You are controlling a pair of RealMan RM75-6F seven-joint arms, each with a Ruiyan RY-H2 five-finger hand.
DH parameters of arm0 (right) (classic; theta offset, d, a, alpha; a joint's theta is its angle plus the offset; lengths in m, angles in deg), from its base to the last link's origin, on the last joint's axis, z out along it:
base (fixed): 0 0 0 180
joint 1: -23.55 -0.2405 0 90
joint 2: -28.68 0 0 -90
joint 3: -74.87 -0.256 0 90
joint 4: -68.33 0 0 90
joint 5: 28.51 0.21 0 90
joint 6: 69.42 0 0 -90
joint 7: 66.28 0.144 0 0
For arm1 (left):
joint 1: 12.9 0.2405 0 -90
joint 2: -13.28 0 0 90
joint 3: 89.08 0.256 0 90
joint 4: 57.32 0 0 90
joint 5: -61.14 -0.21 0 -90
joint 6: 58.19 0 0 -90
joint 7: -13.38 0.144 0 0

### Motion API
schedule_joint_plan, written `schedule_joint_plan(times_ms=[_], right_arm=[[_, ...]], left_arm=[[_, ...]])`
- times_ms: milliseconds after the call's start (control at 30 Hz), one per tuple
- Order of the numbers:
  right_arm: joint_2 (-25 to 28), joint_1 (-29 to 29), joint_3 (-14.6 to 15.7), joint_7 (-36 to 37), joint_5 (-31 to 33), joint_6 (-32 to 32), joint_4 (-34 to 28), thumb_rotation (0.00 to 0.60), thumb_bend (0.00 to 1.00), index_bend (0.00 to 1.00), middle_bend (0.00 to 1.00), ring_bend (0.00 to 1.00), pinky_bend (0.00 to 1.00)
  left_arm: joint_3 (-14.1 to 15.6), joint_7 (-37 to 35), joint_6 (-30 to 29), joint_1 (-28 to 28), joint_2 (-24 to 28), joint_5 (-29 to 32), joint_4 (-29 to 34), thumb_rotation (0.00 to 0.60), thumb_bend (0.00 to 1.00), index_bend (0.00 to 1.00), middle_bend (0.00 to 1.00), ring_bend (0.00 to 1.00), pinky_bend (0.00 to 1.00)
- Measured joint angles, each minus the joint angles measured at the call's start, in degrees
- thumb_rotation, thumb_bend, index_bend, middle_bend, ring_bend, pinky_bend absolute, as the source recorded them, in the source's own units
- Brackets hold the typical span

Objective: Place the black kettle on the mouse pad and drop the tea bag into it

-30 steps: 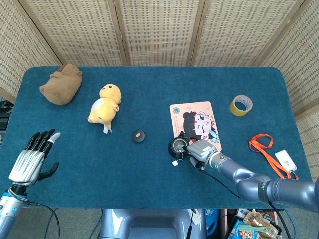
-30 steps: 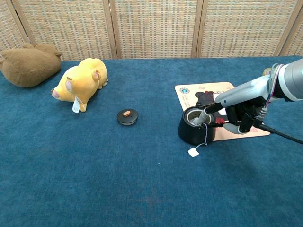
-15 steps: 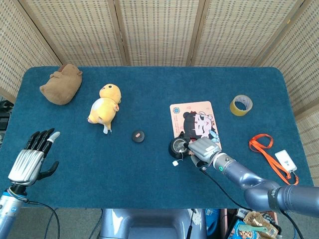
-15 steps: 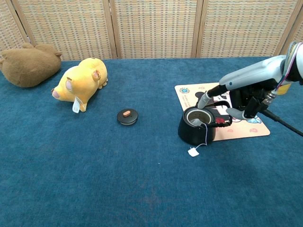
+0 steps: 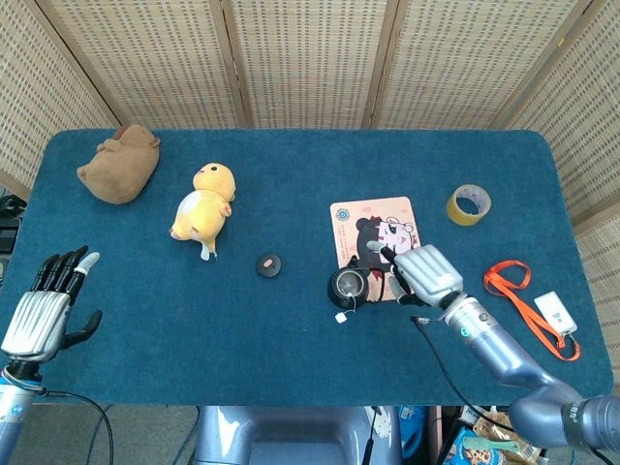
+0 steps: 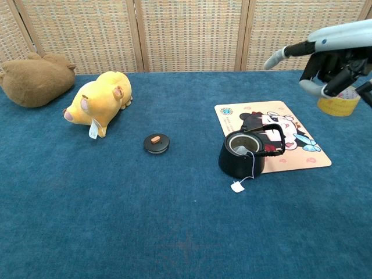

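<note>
The black kettle (image 5: pixel 347 284) (image 6: pixel 241 154) stands lidless at the front-left corner of the cartoon mouse pad (image 5: pixel 374 214) (image 6: pixel 302 156); how much of its base is on the pad I cannot tell. The tea bag (image 6: pixel 242 151) lies inside it. Its string hangs over the rim, and the white tag (image 5: pixel 340 316) (image 6: pixel 237 186) rests on the cloth in front. My right hand (image 5: pixel 423 274) (image 6: pixel 326 57) hovers high above the pad's right side, fingers apart, holding nothing. My left hand (image 5: pixel 39 315) is open at the table's front-left edge, far from the kettle.
The kettle lid (image 5: pixel 268 263) (image 6: pixel 157 143) lies left of the kettle. A yellow plush (image 5: pixel 204 204) (image 6: pixel 99 99) and a brown plush (image 5: pixel 119 163) (image 6: pixel 34 78) sit at the back left. Tape roll (image 5: pixel 468 204) (image 6: pixel 337 105), orange lanyard (image 5: pixel 511 282) and white device (image 5: pixel 557 312) lie at the right.
My right hand let go over the kettle's mouth and rose up and away to the right. The tea bag stays in the kettle. My left hand drew back slightly toward the table's edge.
</note>
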Motion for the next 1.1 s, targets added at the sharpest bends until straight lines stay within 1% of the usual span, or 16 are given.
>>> schedule_joint_plan(times_ms=[33,100,167,233,300,400,533,767,1000,1100], right_arm=[[-0.04,1.38,-0.13,0.30,-0.85,-1.96,-0.02,0.542,0.71,0.04,0.63,0.67,0.81],[-0.22,4.65,-0.35,0.70,-2.76,-6.25,0.07,0.552,0.67,0.04,0.53,0.54,0.71],[-0.51,7.19,-0.50,0.61,-4.09,-9.41,0.30,0.565,0.65,0.05,0.44,0.45,0.64],[-1.05,9.64,-0.67,-0.06,-5.07,-12.39,0.67,0.574,0.63,0.07,0.35,0.37,0.59],[-1.77,11.57,-0.85,-1.26,-5.54,-14.91,1.12,0.579,0.61,0.09,0.29,0.32,0.55],[-3.02,14.43,-1.00,-3.15,-6.28,-18.31,1.84,0.581,0.60,0.12,0.25,0.28,0.52],[-4.54,17.63,-1.03,-5.46,-7.38,-21.84,3.25,0.586,0.58,0.14,0.25,0.26,0.50],[-6.85,23.61,-0.32,-8.26,-9.53,-27.60,6.39,0.589,0.55,0.15,0.24,0.24,0.45],[-9.54,28.62,0.06,-9.40,-14.42,-33.15,10.20,0.589,0.54,0.18,0.24,0.23,0.42],[-10.57,30.49,0.32,-10.17,-16.70,-34.42,11.31,0.590,0.53,0.18,0.24,0.23,0.41]], left_arm=[[0.01,0.17,-0.28,0.23,-0.16,0.09,-0.14,0.600,0.39,0.00,0.00,0.00,0.00],[0.01,0.39,-0.91,0.75,-0.51,0.39,-0.41,0.600,0.39,0.00,0.00,0.00,0.00],[-0.01,0.42,-1.40,1.05,-0.79,0.54,-0.63,0.600,0.39,0.00,0.00,0.00,0.00],[-0.02,0.41,-1.96,1.40,-1.16,0.58,-0.94,0.600,0.39,0.00,0.00,0.00,0.00],[0.06,0.43,-2.66,1.95,-1.76,0.62,-1.52,0.600,0.39,0.00,0.00,0.00,0.00],[0.35,0.80,-3.43,2.70,-2.24,0.55,-2.15,0.600,0.39,0.00,0.00,0.00,0.00],[0.61,0.70,-4.51,3.48,-2.29,0.04,-2.37,0.600,0.39,0.00,0.00,0.00,0.00],[2.17,0.35,-5.46,4.93,-1.77,-2.07,-2.85,0.600,0.39,0.00,0.00,0.00,0.00],[2.94,0.29,-6.77,5.85,-1.87,-4.49,-2.90,0.600,0.39,0.00,0.00,0.00,0.00],[3.21,1.13,-7.15,6.16,-1.99,-5.26,-2.72,0.600,0.39,0.00,0.00,0.00,0.00]])
